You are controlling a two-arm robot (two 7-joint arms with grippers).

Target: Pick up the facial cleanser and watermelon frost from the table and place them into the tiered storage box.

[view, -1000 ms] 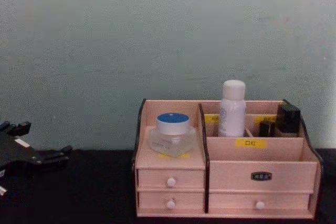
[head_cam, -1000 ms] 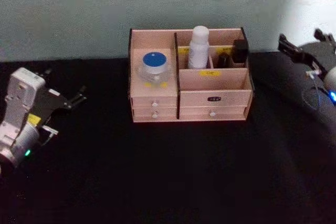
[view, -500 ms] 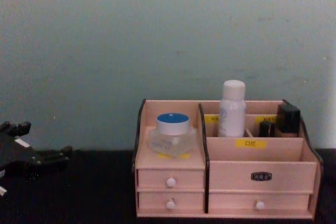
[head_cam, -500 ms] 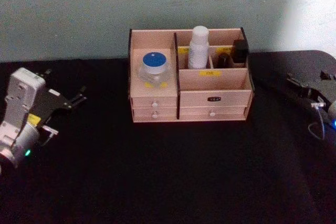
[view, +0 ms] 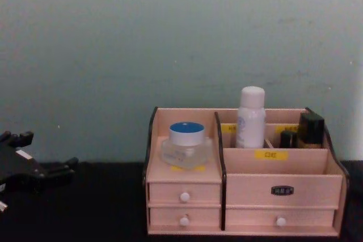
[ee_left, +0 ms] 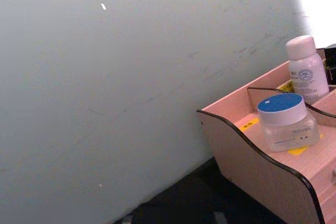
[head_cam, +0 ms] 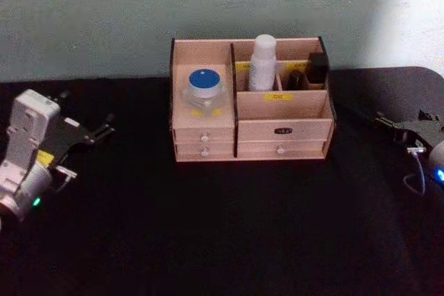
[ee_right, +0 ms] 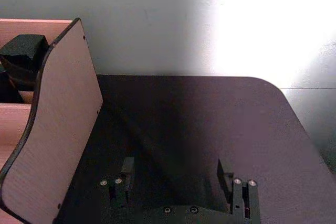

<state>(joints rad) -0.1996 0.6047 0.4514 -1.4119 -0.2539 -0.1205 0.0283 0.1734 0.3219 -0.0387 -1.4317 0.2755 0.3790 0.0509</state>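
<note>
Head view: task looks done. Watermelon frost [head_cam: 204,88], clear jar with blue lid, sits on left shelf of tiered storage box [head_cam: 281,107]; facial cleanser [head_cam: 262,63], slim white bottle, stands upright in rear compartment. Left tool [head_cam: 97,133] open, empty, well left of box on tabletop [head_cam: 229,227]. Right tool [head_cam: 388,124] low near right edge.

Right wrist view: right tool fingers [ee_right: 122,174] spread, holding nothing.

Chest view: both items inside box; nothing left to place.

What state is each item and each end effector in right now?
White bottle: upright in a back compartment of the box.
Blue-lidded jar: lid on, sitting on the box's left shelf.
Wooden box: drawers shut.
Left end effector: open, empty, left of the box.
Right end effector: open, empty, right of the box.
</note>
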